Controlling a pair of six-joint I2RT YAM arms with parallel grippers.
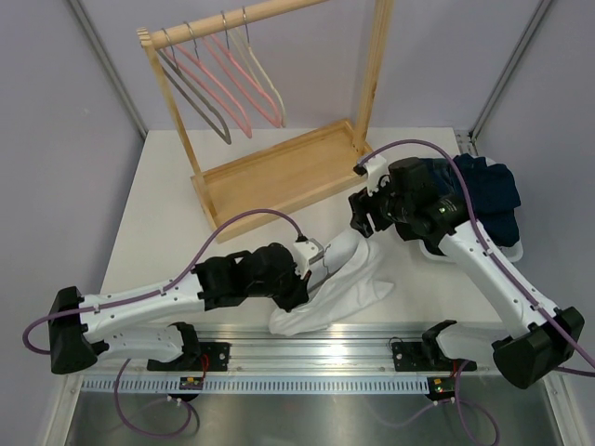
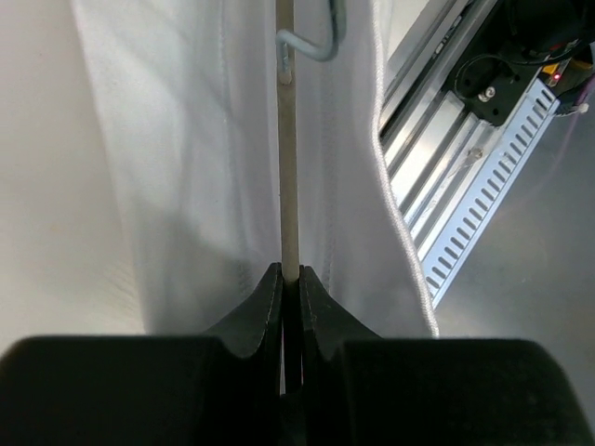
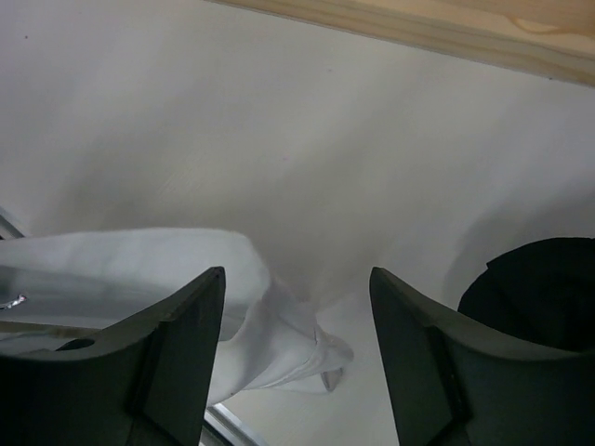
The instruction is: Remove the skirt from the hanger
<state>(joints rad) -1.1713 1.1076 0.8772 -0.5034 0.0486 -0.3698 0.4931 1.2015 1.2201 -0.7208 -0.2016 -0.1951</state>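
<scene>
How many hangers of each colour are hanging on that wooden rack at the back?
Grey hangers: 1
Pink hangers: 2
Cream hangers: 1
Total: 4

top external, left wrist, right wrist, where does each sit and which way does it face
Top external: above and behind the bases, looking down on the table, wooden rack and skirt; left arm and right arm both show.
Left wrist: on the left arm, looking along the left gripper, shut on the hanger, skirt cloth either side.
Right wrist: on the right arm, looking down through the open right gripper at skirt and rack edge.
Shared: all three show the skirt.
</scene>
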